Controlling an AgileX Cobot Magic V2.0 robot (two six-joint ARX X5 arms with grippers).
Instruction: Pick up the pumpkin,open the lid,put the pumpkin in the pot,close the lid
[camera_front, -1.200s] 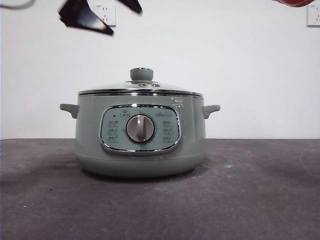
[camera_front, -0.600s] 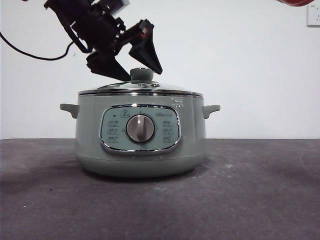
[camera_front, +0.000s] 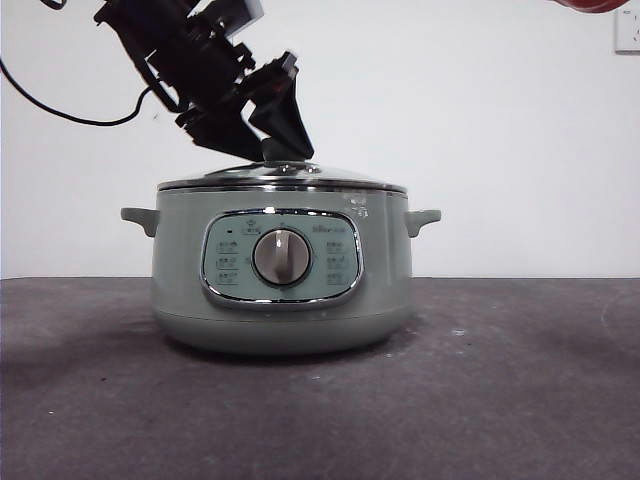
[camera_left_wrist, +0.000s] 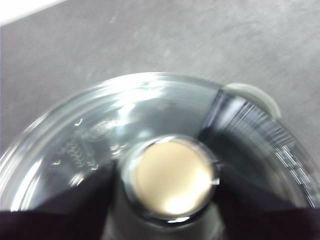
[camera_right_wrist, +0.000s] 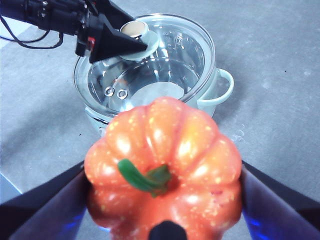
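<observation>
The left gripper (camera_left_wrist: 167, 182) has a jaw on either side of the knob (camera_left_wrist: 171, 178) of the lid (camera_front: 281, 178), which sits on the pot (camera_front: 281, 265), while the right gripper (camera_right_wrist: 162, 200) holds the pumpkin (camera_right_wrist: 162, 170) clamped, high above and off to one side.

Glass lid (camera_right_wrist: 150, 65) (chrome-rimmed), glossy pumpkin (camera_right_wrist: 165, 165).

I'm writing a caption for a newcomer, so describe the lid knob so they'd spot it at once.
Start at the big sage-green pot on the dark table, then go up to its glass lid with the chrome rim. The knob rises from the lid's centre, between the left hand's black jaws; its pale green stem and flat shiny top set it apart from the clear glass around it.
</observation>
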